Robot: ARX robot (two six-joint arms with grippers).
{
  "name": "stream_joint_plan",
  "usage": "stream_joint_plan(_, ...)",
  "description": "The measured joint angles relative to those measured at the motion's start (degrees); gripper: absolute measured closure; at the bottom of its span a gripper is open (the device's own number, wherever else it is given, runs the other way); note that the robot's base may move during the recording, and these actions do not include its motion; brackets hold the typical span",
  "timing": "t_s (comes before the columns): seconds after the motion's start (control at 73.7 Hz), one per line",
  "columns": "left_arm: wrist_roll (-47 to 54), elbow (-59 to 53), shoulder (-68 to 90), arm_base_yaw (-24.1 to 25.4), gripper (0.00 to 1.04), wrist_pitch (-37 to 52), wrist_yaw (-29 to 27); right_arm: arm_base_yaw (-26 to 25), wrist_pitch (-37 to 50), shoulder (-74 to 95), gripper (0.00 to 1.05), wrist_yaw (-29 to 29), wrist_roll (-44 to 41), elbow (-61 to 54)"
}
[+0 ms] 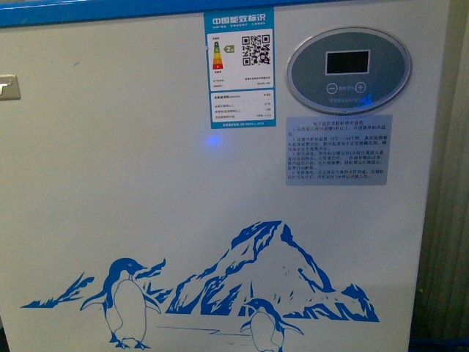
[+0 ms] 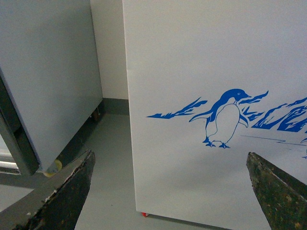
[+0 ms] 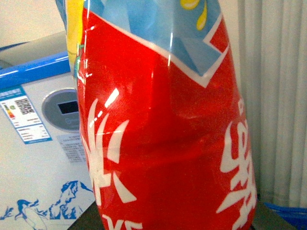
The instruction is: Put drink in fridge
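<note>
The drink, likely heavy with a slippery, soft wall, so best held firmly at mid-body, is clamped in the right gripper near the fridge; the left gripper is open.

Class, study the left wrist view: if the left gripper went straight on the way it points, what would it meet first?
Most likely the fridge's white front, beside the penguin print; nothing shows between the left gripper's open fingers and it, though depth is unclear.
</note>
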Motion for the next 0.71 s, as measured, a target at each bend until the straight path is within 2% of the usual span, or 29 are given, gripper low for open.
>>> stream_joint_plan(0.394, 0.0, 0.0, 0.0, 0.0, 0.08, 0.0, 0.0, 10.08, 3.21, -0.02, 0.69, 9.27, -5.27, -0.87)
stream_joint_plan(0.706, 0.0, 0.0, 0.0, 0.0, 0.08, 0.0, 0.0, 10.82, 3.19, -0.22, 0.7, 9.99, -6.69, -1.22)
